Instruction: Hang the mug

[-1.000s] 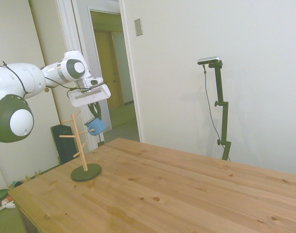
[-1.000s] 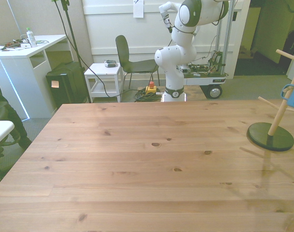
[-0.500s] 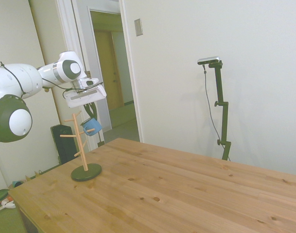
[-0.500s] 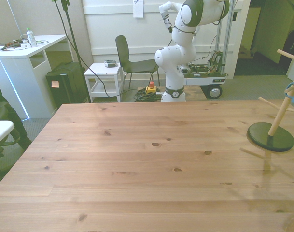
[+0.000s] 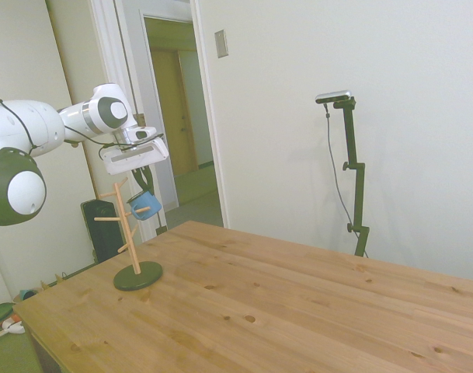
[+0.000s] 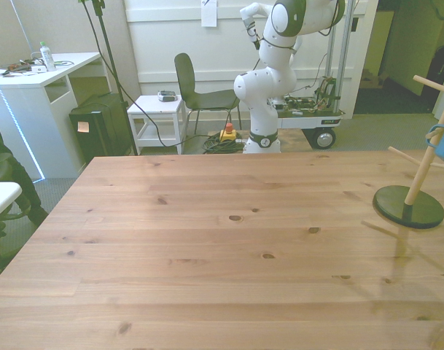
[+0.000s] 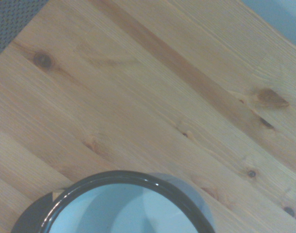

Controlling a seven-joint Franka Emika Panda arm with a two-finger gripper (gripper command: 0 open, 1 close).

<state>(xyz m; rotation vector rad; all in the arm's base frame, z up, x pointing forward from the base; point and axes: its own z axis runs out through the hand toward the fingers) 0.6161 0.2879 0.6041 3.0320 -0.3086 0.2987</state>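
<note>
The mug (image 5: 147, 206) is light blue and hangs in the air beside the stem of a wooden mug tree (image 5: 130, 233). An upper peg (image 5: 140, 209) of the tree crosses the mug's side, at its handle as far as I can tell. My gripper (image 5: 147, 189) reaches down from above and is shut on the mug's rim. The front view catches only the mug's edge and blue handle (image 6: 434, 135) at the far right, next to the tree's stem (image 6: 428, 166); the gripper is out of that view. Close below the wrist camera are the mug's dark rim and white inside (image 7: 128, 208).
The mug tree's dark round base (image 5: 137, 276) stands close to a corner of the wooden table (image 5: 298, 303), near its edges. Other pegs (image 5: 106, 218) stick out lower on the stem. Behind the tree is an open doorway (image 5: 174, 116).
My gripper has carried the mug a little toward the tree's stem, and the hand has drawn back slightly. The peg now lies across the mug's side.
</note>
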